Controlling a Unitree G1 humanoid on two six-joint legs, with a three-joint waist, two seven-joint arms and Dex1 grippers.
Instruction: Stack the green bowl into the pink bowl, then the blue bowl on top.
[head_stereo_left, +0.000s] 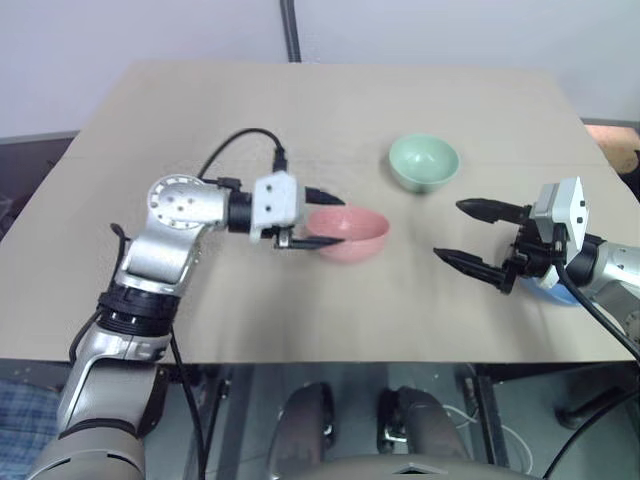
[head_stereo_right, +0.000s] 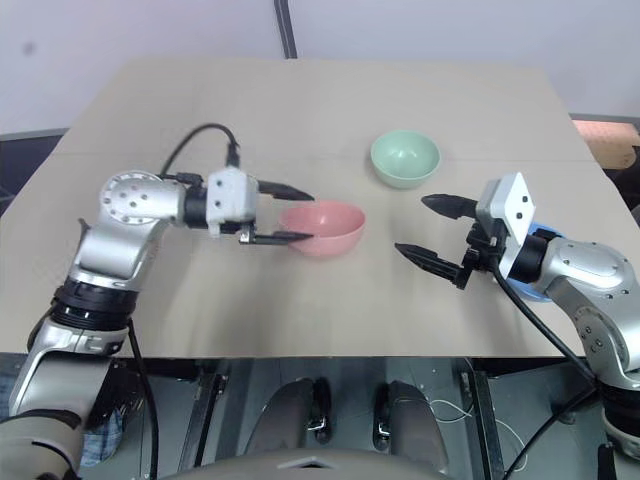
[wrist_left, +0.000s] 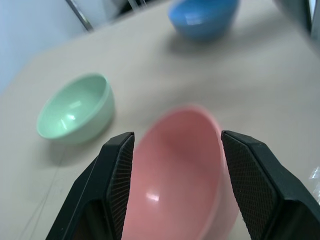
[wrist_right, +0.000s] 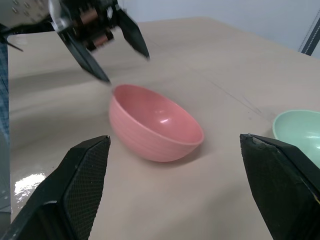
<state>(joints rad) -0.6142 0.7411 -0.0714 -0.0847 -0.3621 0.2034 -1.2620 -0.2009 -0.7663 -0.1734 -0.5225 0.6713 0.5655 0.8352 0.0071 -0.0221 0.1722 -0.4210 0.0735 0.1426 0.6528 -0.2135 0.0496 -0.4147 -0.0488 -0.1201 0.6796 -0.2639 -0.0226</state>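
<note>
Green bowl (head_stereo_left: 424, 162) is seen upright on the bench (head_stereo_left: 200, 110), far and right of centre, well apart from both tools. Right tool (head_stereo_left: 478, 237) is judged the nearer one: the bowl lies just beyond and slightly left of its fingertips, while the left tool (head_stereo_left: 312, 219) is well to the bowl's left with the pink bowl in between. Being round, the bowl has no long axis, so no particular approach angle is imposed.

Pink bowl (head_stereo_left: 347, 234) sits mid-bench, tilted, its near rim lifted and its opening turned toward the far side. Left tool is spread open around that rim, one finger above and one below; in the left wrist view the bowl is framed between the two pads (wrist_left: 119, 185), and contact cannot be confirmed. It is judged released or nearly so, not gripped.

Right tool is held wide open, empty, pointing left toward the pink bowl, above the bench surface.

Blue bowl (head_stereo_left: 548, 291) is mostly hidden behind the right wrist, near the right edge of the bench; it is seen cut off by the top edge in the left wrist view (wrist_left: 202, 17).

Path from the right tool to the green bowl is judged unobstructed. The tilted pink bowl may need to settle flat before anything is stacked into it.
</note>
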